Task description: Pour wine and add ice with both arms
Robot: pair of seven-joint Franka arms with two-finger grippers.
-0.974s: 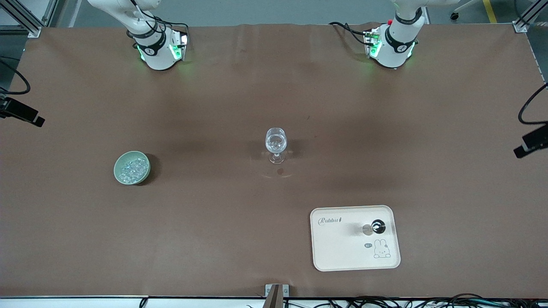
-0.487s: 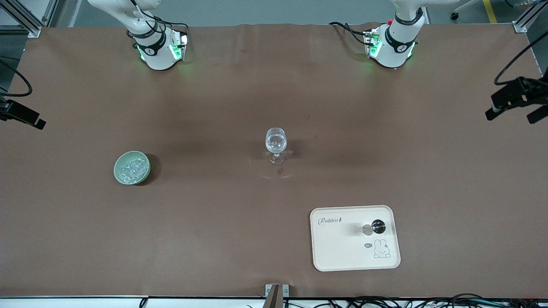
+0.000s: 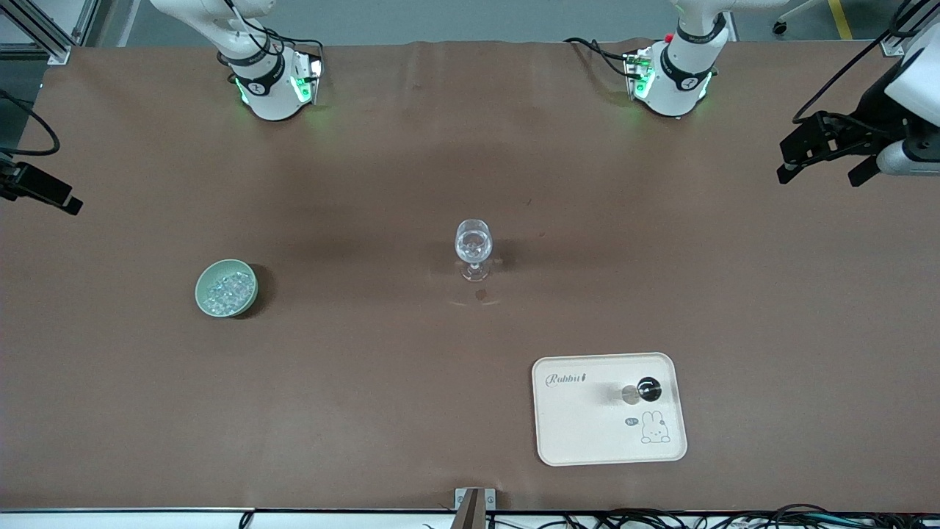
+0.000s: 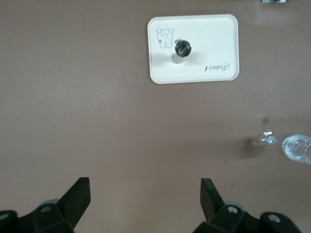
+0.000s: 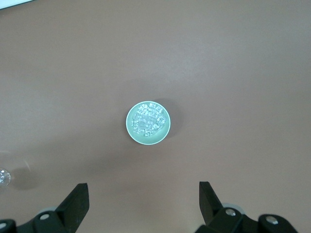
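Note:
A clear wine glass (image 3: 474, 246) stands upright at the middle of the table; it also shows in the left wrist view (image 4: 296, 145). A heap of ice (image 3: 226, 289) fills a pale green bowl (image 3: 202, 297) toward the right arm's end; the right wrist view shows the ice (image 5: 147, 120) in the bowl (image 5: 132, 131). A small dark-topped bottle (image 3: 648, 389) stands on a cream tray (image 3: 587, 433). My left gripper (image 3: 820, 177) hangs open and empty over the left arm's end of the table (image 4: 146, 189). My right gripper (image 3: 44, 192) is open and empty at the other end (image 5: 143, 191).
The tray (image 4: 214, 34) with the bottle (image 4: 182, 47) lies nearer the front camera than the glass, toward the left arm's end. A brown cloth covers the table. Both arm bases stand at the table's edge farthest from the front camera. Cables run along the front edge.
My left gripper has swung in over the table from its end, coming more fully into view. The right gripper has barely shifted. The glass, bowl and tray have not moved.

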